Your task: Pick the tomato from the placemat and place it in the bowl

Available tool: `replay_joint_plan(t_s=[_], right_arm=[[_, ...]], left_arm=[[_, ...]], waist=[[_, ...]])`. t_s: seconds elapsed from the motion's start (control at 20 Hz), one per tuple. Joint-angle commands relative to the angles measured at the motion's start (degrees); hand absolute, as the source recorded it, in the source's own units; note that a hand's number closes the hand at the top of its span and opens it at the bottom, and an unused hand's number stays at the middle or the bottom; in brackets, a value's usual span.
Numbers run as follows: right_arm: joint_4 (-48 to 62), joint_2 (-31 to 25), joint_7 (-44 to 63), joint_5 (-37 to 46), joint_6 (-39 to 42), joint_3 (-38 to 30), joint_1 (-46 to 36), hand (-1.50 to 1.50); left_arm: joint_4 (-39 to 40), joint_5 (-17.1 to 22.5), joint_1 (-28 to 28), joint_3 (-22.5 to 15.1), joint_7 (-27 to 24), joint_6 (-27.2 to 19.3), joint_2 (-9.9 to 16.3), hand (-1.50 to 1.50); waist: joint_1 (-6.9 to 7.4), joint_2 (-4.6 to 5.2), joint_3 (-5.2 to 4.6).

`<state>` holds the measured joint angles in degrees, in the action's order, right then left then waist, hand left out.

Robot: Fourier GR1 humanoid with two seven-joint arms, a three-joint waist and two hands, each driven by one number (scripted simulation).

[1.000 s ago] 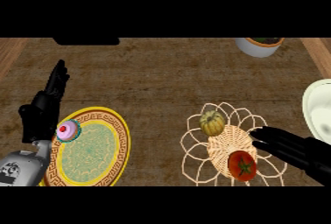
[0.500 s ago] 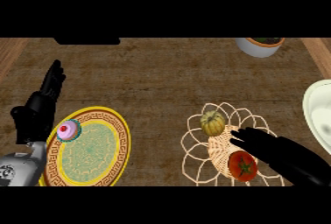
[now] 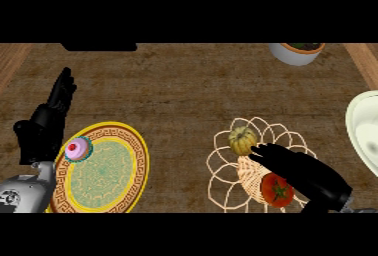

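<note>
1. The tomato (image 3: 276, 190) sits on the woven placemat (image 3: 225, 172), toward its near right part, with its green stem star facing up at the viewer; it is roundish, slightly longer along the line running away from the robot.
2. The right hand (image 3: 299, 167) lies over the placemat just above the tomato, fingers stretched out and apart toward the yellow-green squash (image 3: 243, 140) at the mat's far side (nothing is clasped).
3. The pale bowl (image 3: 362, 131) is right of the placemat, cut by the edge.
4. Left of the placemat is a patterned plate (image 3: 111, 172) bearing a pink cupcake (image 3: 77, 149); the left hand (image 3: 46, 127) rests beside it, fingers straight, pointing up.
</note>
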<state>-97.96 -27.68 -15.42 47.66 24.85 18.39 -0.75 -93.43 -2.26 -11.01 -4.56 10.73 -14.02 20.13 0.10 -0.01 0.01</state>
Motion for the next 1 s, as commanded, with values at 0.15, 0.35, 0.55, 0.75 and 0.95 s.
replay_joint_plan(t_s=[0.15, 0.35, 0.55, 0.75, 0.95], right_arm=[[9.68, 6.92, -2.35, 5.07, -2.13, 0.95, -4.98, -1.50], [7.11, 5.36, -4.46, 10.18, -5.48, 3.22, -4.69, 1.50], [9.43, 4.87, -10.01, 11.09, -8.12, 1.52, -2.90, 1.50], [7.94, 7.44, -10.25, 11.04, -8.54, 1.15, -1.40, 1.50], [8.03, 6.71, -13.92, 10.97, -10.38, -0.29, 0.84, 1.50]], left_arm=[[0.79, -2.16, -0.79, 2.72, -0.51, 2.67, -1.70, 0.00], [2.15, -0.23, -0.76, 5.14, -2.30, 5.03, -0.72, 0.00], [3.97, -1.42, -1.40, 5.81, -3.23, 6.16, -2.09, 0.00], [0.34, -2.67, -0.01, 5.50, -0.16, 5.66, -3.74, 0.00], [0.84, -5.87, -2.49, 5.60, 1.46, 4.53, -4.26, 0.00]], waist=[[0.06, 0.03, 0.00], [0.03, 0.01, -0.01], [-0.10, 0.01, -0.01], [-0.09, -0.03, 0.00], [-0.20, -0.02, 0.00]])
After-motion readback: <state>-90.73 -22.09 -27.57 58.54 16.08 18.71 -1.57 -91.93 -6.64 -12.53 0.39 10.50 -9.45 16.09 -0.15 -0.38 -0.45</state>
